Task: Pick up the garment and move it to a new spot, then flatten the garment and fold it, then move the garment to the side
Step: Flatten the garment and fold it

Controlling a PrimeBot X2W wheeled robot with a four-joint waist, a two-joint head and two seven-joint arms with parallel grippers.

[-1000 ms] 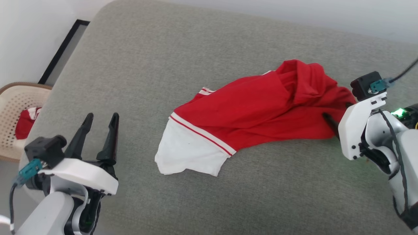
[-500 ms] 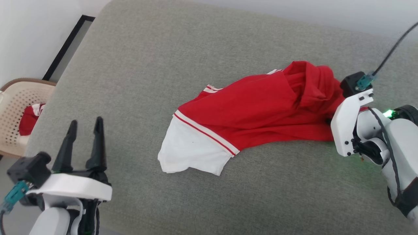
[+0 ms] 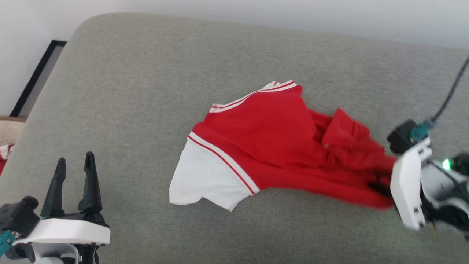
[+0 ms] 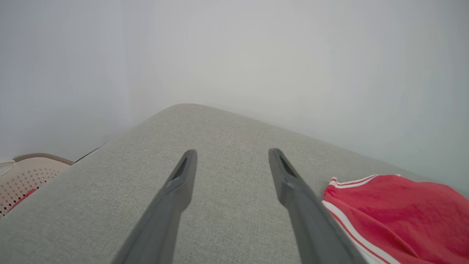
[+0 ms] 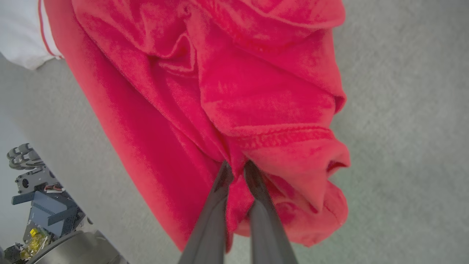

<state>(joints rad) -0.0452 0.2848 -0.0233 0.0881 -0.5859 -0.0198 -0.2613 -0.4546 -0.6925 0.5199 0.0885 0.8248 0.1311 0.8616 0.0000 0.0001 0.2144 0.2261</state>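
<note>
Since 1 second ago the right end effector [image 5: 237, 168] has clamped on the red edge of the shirt [image 3: 271, 146] and dragged it, stretched, toward the near right of the grey cushion [image 3: 139, 91]. Nearby, the left end effector [image 3: 74, 158] hovers, its 2 fingers apart, well clear.

My left gripper [image 3: 74, 158] sits at the lower left of the head view. Its two dark fingers point up the frame and are spread wide apart, and its white wrist housing [image 3: 69, 231] lies level beneath them. In the right wrist view, my right gripper [image 5: 238, 165] has its jaws pinched nearly together on a fold of the garment [image 5: 256, 91]. My right wrist [image 3: 406, 190] is blurred at the head view's right edge.
</note>
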